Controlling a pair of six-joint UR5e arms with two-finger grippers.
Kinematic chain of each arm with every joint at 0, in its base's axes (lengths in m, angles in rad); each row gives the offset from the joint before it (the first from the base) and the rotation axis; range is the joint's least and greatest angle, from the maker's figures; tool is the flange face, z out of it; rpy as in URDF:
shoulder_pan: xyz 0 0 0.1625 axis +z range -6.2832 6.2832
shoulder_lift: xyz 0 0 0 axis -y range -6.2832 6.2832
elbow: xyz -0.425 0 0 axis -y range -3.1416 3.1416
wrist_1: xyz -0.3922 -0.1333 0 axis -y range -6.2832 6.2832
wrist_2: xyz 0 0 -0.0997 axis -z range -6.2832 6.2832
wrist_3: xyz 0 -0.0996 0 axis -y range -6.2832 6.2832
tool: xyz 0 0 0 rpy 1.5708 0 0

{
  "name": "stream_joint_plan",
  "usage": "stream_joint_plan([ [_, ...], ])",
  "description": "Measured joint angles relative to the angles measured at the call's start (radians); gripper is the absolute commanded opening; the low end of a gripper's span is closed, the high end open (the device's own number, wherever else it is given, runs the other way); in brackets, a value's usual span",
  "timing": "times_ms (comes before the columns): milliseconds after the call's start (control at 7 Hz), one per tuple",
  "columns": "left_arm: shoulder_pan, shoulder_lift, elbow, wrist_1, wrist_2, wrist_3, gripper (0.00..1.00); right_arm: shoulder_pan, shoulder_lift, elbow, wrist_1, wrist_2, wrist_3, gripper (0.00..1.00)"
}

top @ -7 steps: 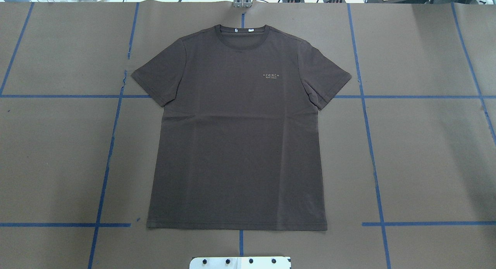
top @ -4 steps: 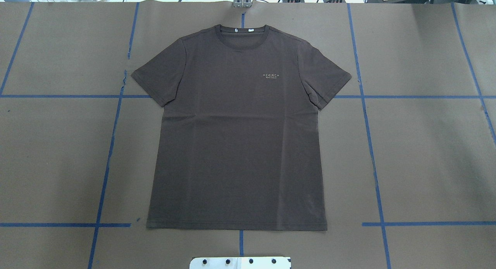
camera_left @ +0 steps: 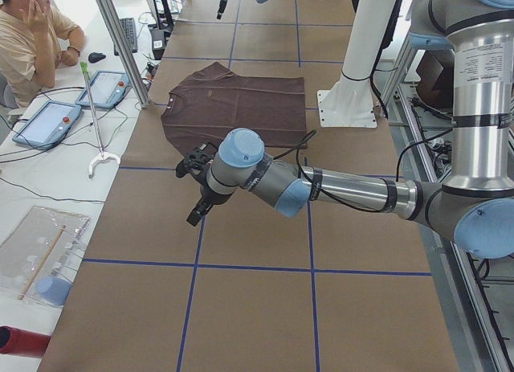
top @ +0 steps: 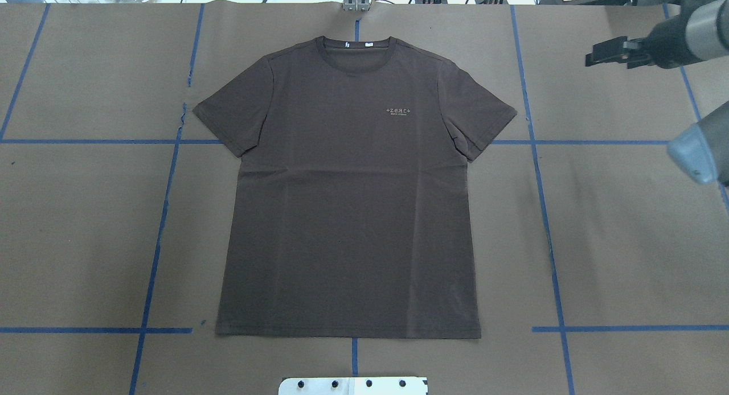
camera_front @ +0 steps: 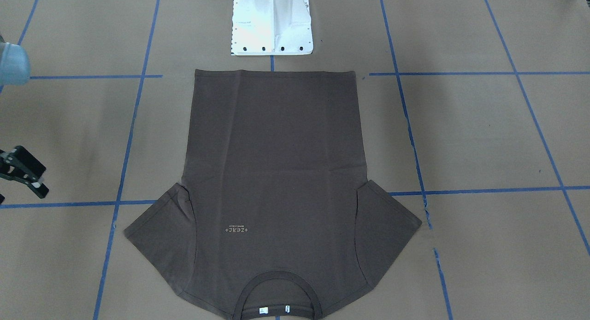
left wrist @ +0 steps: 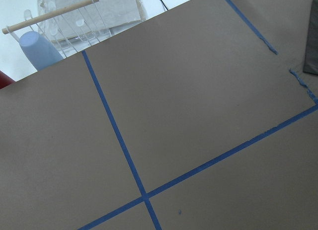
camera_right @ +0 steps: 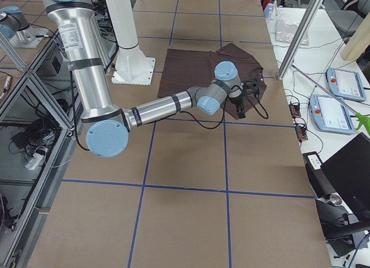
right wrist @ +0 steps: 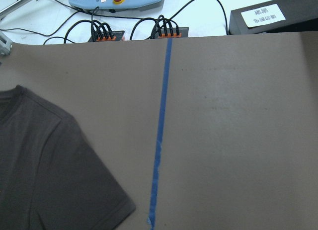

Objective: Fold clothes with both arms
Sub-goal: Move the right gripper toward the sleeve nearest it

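**Brown T-shirt (top: 347, 201) lies untouched as the right gripper (top: 599, 52) comes into view**

It is spread flat and face up in the middle of the paper-covered table (top: 626, 241), collar at 12 o'clock and hem at 6, with no fold made. It has not shifted since a second ago. What is new overhead is the right gripper at the shirt's 2 o'clock, well apart from the sleeve. That corner was bare before. Its claw is spread. The left gripper (camera_left: 194, 189) shows only from the side, out past 9 o'clock, and its claw is spread too. The right arm is probably approaching for a first grasp.
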State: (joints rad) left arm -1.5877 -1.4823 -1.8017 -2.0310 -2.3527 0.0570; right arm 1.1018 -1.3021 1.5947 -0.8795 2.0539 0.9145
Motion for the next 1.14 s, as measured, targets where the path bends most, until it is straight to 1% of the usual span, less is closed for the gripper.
stream_joint_plan([
  [143,0.000,-0.001,0.000,0.000,0.000,0.000,1.00,-0.088,0.044,-0.080,0.105,-0.092,0.111,0.80],
  [286,0.000,-0.001,0.000,0.000,0.000,0.000,1.00,-0.168,0.070,-0.126,0.154,-0.182,0.180,0.76],
  [429,0.000,-0.002,0.001,0.000,0.000,0.000,1.00,-0.231,0.085,-0.157,0.171,-0.259,0.216,0.72],
  [571,0.000,-0.002,0.000,0.000,0.000,0.000,1.00,-0.268,0.100,-0.193,0.175,-0.304,0.229,0.69],
  [857,0.000,-0.002,-0.001,0.000,0.000,0.001,1.00,-0.288,0.119,-0.245,0.174,-0.338,0.214,0.68],
  [1143,0.000,-0.001,0.000,0.001,0.001,0.001,1.00,-0.288,0.125,-0.281,0.176,-0.366,0.152,0.68],
])
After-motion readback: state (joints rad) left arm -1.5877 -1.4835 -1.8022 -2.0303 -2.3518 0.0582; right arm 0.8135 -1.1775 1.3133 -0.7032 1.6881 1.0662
